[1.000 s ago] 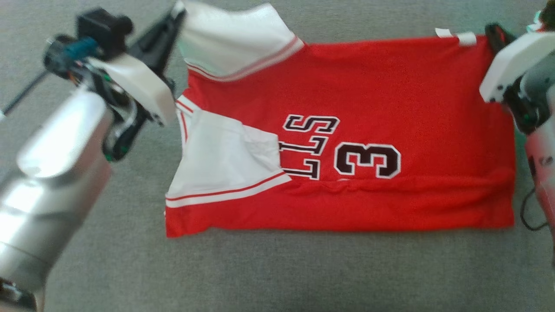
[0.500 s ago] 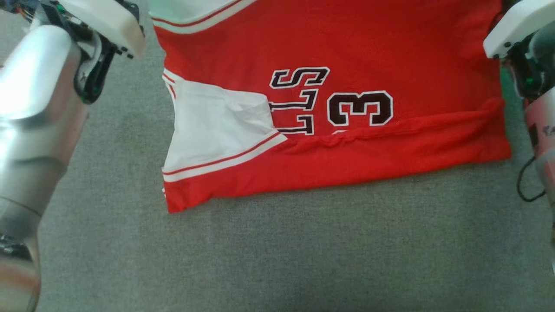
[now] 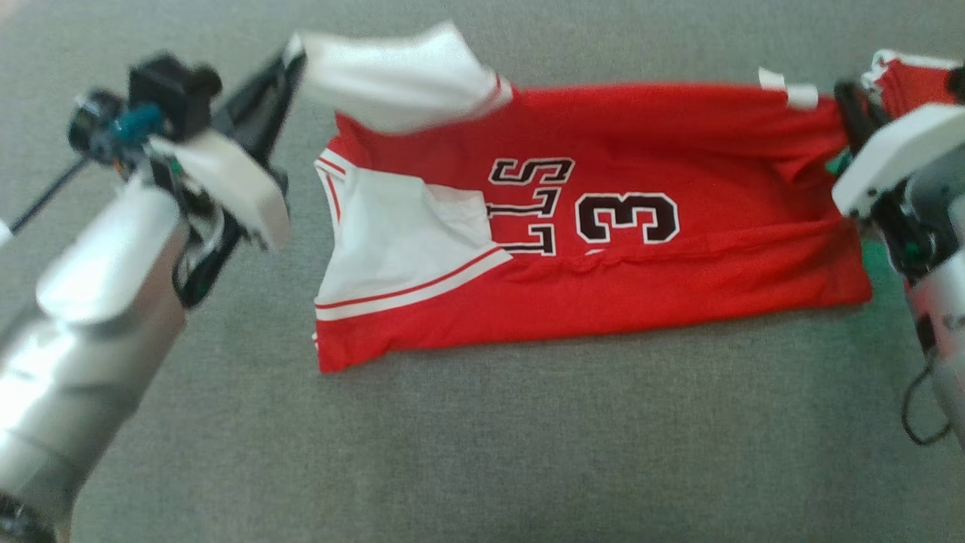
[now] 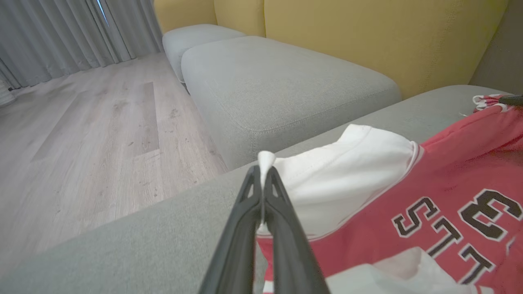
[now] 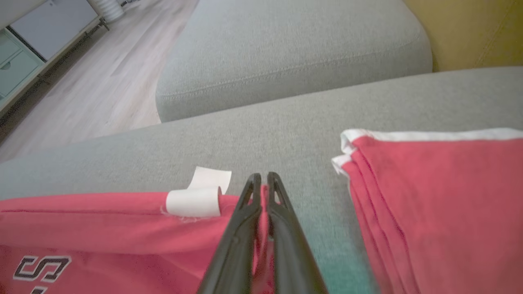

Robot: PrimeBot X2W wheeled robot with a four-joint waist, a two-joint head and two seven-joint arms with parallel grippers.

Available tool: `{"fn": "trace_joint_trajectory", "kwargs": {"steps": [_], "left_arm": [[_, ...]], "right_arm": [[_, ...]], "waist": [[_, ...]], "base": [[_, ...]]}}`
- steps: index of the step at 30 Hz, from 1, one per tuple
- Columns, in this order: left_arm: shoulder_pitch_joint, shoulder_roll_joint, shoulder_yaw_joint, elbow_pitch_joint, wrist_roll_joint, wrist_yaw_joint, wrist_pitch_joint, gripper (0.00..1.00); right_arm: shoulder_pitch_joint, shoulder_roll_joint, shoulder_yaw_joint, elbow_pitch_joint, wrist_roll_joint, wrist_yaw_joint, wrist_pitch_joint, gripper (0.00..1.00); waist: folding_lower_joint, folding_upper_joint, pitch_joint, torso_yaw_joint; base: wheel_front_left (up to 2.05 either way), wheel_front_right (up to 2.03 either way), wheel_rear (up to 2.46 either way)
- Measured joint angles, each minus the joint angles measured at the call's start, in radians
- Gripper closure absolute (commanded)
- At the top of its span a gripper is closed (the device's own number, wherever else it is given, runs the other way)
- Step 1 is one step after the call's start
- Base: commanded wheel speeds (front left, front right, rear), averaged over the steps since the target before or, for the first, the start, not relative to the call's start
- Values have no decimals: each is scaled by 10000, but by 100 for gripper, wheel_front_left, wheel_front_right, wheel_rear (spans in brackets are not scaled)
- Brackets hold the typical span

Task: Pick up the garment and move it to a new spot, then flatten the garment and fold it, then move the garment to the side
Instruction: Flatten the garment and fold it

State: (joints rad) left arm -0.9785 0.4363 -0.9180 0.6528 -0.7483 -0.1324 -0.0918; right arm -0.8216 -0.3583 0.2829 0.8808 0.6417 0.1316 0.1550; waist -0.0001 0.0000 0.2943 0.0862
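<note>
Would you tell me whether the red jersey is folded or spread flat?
Partly folded: the jersey has its near edge doubled over the lettering.

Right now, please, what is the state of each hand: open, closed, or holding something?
The left hand: closed, holding a white corner of the jersey.
The right hand: closed, holding the red edge of the jersey.

Left forearm and right forearm of shiny silver metal, each with a white angular wrist cover at the end. Near the left wrist a black camera block, a teal connector and a thin black cable; beside the right forearm a looped black cable. Long, dark, tapering fingers with small openings near the tips on the left gripper and the right gripper.
</note>
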Motion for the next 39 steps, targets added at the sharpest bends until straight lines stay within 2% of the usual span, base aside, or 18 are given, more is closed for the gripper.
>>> {"fn": "trace_joint_trajectory", "kwargs": {"steps": [9, 15, 21, 31, 32, 33, 37, 39], "left_arm": [[1985, 1223, -909, -2604, -945, 6, 1749, 100], [2516, 1864, -1287, -3595, -1057, 232, 2654, 100], [2752, 2067, -1547, -3986, -1055, 458, 3081, 100], [2967, 1931, -1808, -3735, -1053, 556, 3087, 100], [3000, 1866, -1814, -3651, -1045, 621, 3028, 52], [3034, 1808, -1818, -3591, -1024, 627, 2986, 0], [3073, 1580, -1793, -3356, -951, 759, 2569, 0], [3074, 1421, -1664, -3252, -951, 986, 2109, 0]], "right_arm": [[1543, -1034, 660, -940, 805, 0, 2169, 100], [2022, -1453, 966, -1676, 1197, 0, 3513, 100], [2474, -1814, 1172, -2566, 1521, 0, 4698, 100], [2888, -1852, 1152, -3145, 1302, 0, 5183, 100], [2988, -1839, 1120, -3147, 1189, 0, 5114, 8], [3057, -1804, 1045, -3126, 1137, 0, 5089, 0], [3102, -1659, 723, -3114, 1129, 0, 4924, 0], [3101, -1546, 466, -3124, 1026, 0, 4621, 0]], "waist": [[-1, 0, -855, 228], [0, 0, -1048, 216], [1, 0, -1057, 96], [2, 0, -826, -114], [2, 0, -805, -121], [2, 0, -788, -128], [2, 0, -771, -142], [2, 0, -795, -161]], "base": [[0, 0, 0], [0, 0, 0], [0, 0, 0], [0, 0, 0], [0, 0, 0], [0, 0, 0], [0, 0, 0], [0, 0, 0]]}}
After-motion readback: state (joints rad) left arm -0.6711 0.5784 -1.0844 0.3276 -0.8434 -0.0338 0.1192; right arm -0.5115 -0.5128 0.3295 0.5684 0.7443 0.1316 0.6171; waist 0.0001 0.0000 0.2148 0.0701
